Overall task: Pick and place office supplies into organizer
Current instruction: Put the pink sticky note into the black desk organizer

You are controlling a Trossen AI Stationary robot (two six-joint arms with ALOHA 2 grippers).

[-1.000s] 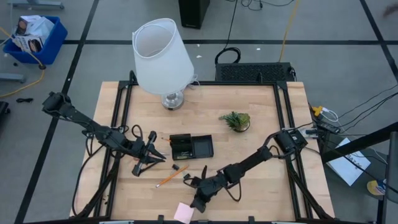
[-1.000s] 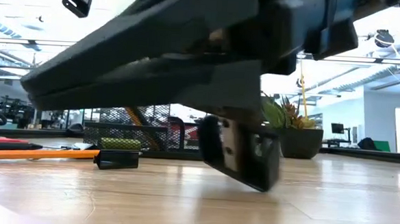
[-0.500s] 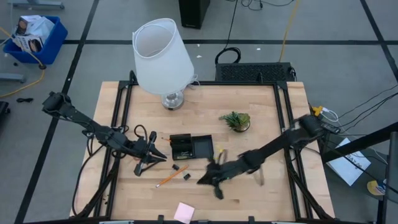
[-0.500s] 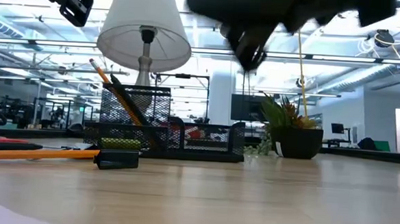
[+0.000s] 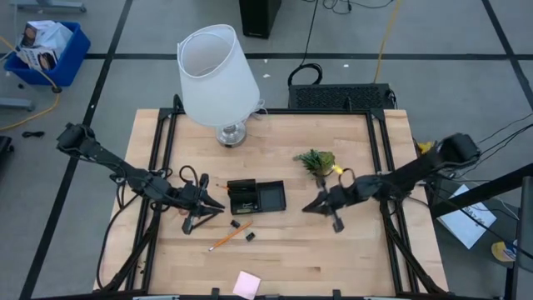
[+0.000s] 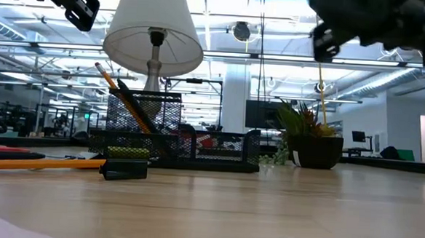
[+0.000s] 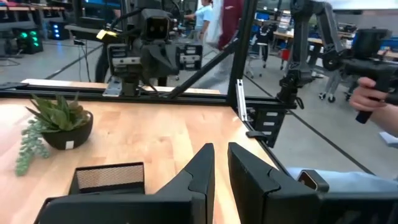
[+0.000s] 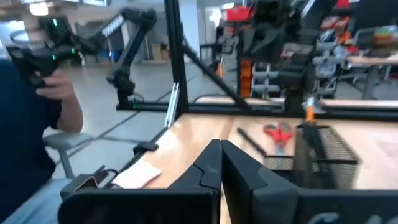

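The black mesh organizer (image 5: 256, 197) stands mid-table; in the low view (image 6: 182, 143) a pencil (image 6: 107, 77) and a dark pen lean in its tall cup. An orange pencil (image 5: 223, 239) and two small black bits (image 5: 250, 236) lie on the wood near it. The pink sticky pad (image 5: 246, 285) lies at the near edge. Red-handled scissors (image 8: 278, 132) and a black pen lie left of the organizer. My left gripper (image 5: 215, 206) (image 7: 221, 163) hovers left of the organizer, slightly open and holding nothing. My right gripper (image 5: 306, 207) (image 8: 219, 152) hangs right of it, shut and holding nothing.
A big white lamp (image 5: 218, 75) stands at the far left of the table and a small green plant (image 5: 316, 161) far right of the organizer. Bare wood lies between the organizer and the near edge. A person's hand (image 7: 367, 99) shows beyond the table.
My right gripper has risen from the tabletop beside the pink pad at the near edge and swung toward the table's far and right side, ending above the wood right of the organizer. The left arm has stayed still.
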